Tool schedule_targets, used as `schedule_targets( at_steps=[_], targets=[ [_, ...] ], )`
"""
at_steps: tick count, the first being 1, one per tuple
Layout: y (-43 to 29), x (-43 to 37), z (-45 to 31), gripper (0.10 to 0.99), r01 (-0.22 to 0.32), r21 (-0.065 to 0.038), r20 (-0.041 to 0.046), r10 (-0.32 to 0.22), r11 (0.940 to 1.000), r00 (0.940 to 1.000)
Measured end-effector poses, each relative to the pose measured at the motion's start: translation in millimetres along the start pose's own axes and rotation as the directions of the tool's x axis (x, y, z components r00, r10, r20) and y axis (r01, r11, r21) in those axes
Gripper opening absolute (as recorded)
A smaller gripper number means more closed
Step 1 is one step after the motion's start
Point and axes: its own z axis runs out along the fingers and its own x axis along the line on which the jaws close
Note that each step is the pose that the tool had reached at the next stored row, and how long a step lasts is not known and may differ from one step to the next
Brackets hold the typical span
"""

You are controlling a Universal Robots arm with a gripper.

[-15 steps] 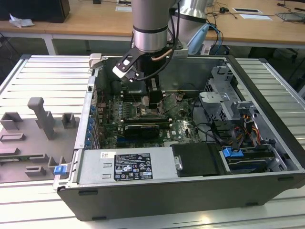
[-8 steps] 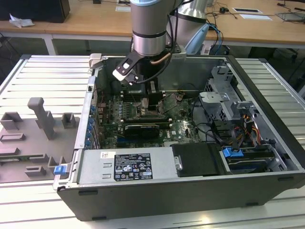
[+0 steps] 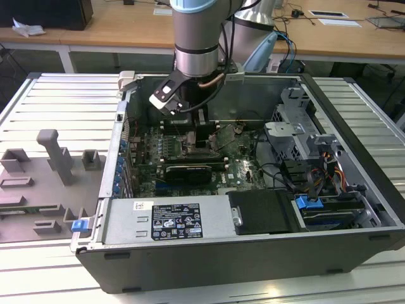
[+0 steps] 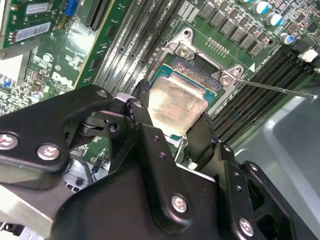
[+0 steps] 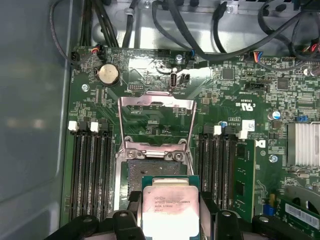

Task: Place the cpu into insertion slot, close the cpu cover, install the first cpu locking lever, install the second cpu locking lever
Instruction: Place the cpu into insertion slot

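End effector (image 4: 172, 119) is clamping the cpu (image 4: 177, 100) by two opposite edges, with fingers (image 4: 200, 132) pressing on either side of its dull metal top. Cpu is hanging just over the insertion slot (image 5: 150, 167), covering part of the dark recess (not seated, judging by both wrist views). Cpu cover (image 5: 156, 102) is lying swung open beyond the slot. Arm is reaching down into the open computer case (image 3: 354, 190), which is sitting on the ribbed counter (image 3: 63, 101).
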Motion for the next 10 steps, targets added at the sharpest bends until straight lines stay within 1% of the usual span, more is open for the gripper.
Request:
schedule_targets(
  at_steps=[4, 10],
  targets=[
    [-0.8, 3.2, 6.1, 0.541, 0.0, 0.0, 0.0017, 0.0, 1.0, 1.0],
    [-1.2, 5.8, 12.4, 0.541, 0.0, 0.001, 0.0038, 0.0, 1.0, 1.0]
  ],
)
